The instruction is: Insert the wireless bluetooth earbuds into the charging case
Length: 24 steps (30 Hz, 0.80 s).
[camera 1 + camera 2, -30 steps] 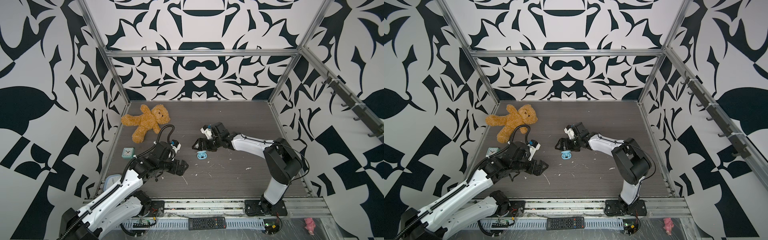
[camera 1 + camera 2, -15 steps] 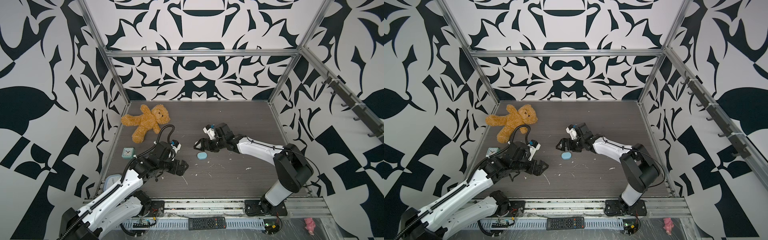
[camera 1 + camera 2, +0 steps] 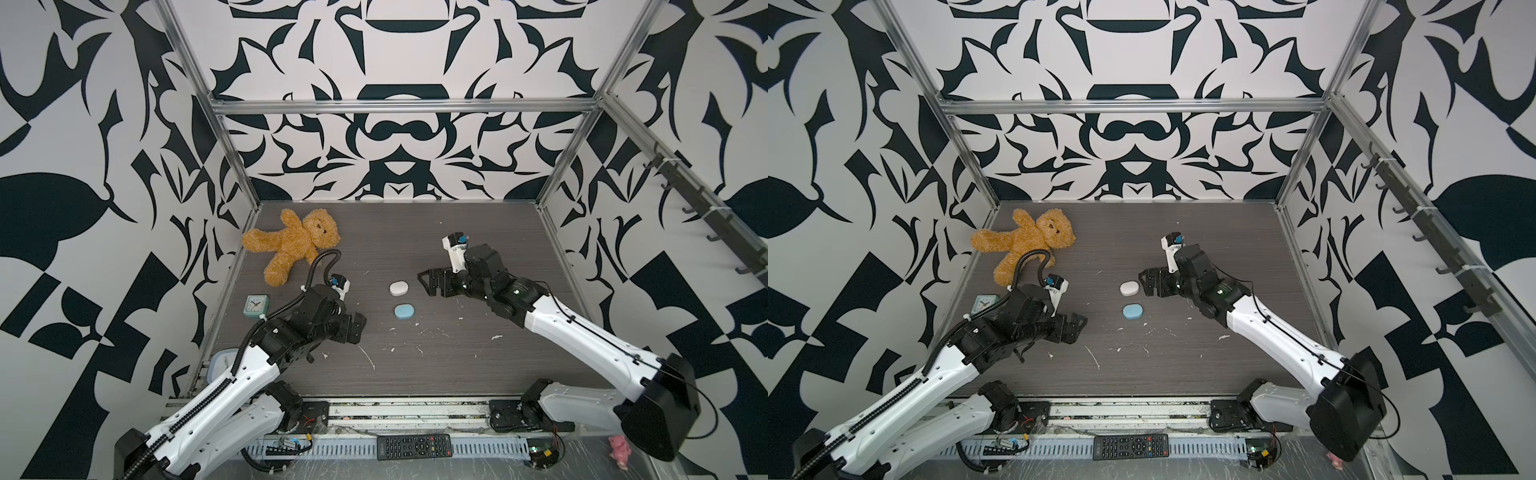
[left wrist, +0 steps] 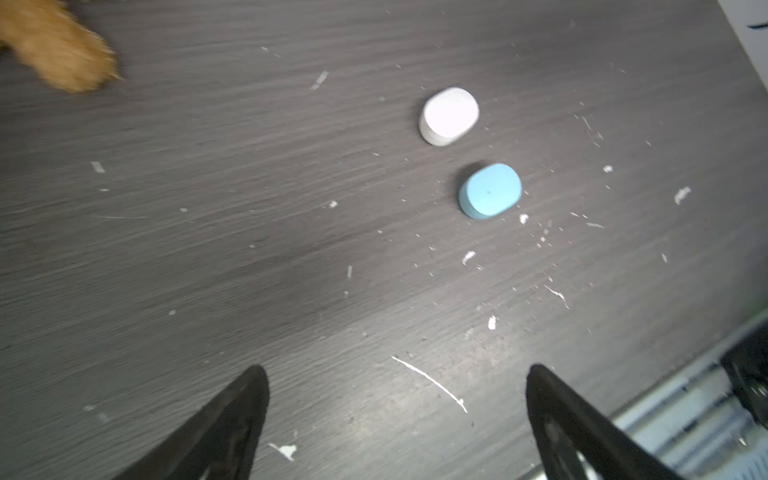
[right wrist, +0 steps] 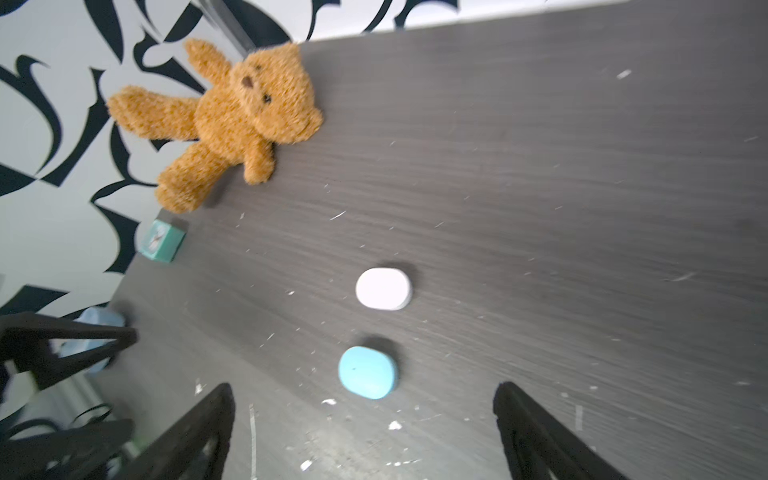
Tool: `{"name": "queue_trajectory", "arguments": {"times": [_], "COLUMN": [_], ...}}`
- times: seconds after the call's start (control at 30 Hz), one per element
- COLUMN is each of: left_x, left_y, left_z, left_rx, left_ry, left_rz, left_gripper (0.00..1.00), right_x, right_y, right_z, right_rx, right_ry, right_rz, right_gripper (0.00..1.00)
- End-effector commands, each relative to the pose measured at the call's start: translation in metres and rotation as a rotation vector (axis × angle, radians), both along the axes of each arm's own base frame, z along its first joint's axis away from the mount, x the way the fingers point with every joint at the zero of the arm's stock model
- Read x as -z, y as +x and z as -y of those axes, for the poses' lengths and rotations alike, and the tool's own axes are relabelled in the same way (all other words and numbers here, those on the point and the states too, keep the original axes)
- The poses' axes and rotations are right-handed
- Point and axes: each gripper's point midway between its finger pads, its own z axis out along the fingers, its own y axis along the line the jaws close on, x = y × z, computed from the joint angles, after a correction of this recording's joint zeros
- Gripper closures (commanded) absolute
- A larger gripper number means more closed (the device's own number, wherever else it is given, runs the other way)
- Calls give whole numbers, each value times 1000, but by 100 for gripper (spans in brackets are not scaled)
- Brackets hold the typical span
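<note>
My right gripper [image 3: 427,284] has pulled back, jaws spread and empty, uncovering the white charging case [image 3: 399,288] just beside the blue charging case [image 3: 404,311]. Both lie shut on the table [image 3: 457,374]. No earbuds show, so I judge them stowed inside. My left gripper [image 3: 356,328] is spread too.

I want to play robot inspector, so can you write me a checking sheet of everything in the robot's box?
Surface: dark grey wood-grain table, speckled with white flecks.
Job's things: white oval plastic case and light blue oval plastic case, both shut, lying apart; earbuds: nothing seen.
Clutter: brown plush teddy bear; small teal alarm clock.
Grippers: left gripper and right gripper, jaws open, empty.
Cables: black ribbed cable looping beside the teddy bear.
Surroundings: black-and-white patterned walls; black remote control in front of the table.
</note>
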Motion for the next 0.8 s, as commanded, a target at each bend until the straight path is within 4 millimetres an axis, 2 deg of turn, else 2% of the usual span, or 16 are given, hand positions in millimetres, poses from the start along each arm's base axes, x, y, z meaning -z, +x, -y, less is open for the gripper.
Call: {"name": "queue_trajectory", "arguments": {"times": [0.0,0.13,0.3,0.4,0.57,0.77], "left_x": [-30,-41,-54,-47,-30,-16], "left_y": [24,44,74,90,111,134], "left_z": [-28,-30,-51,-64,-91,-109], "left_rx": [-205,-199,-303,-355,-449,-505], "left_ry": [25,66,204,197,79,139], "left_rz": [139,295,463,459,406,456], "left_gripper": [1,1,1,1,1,1], "right_x": [-9,-13,-12,-10,13,49], "right_y": [10,16,20,27,44,62], "right_z": [56,105,140,165,199,220], "right_rx": [208,409,566,687,779,808], "right_ry": [-172,-295,-353,-385,-476,-523], "right_rz": [167,355,487,517,471,428], "right_gripper": [1,0,0,0,0,0]}}
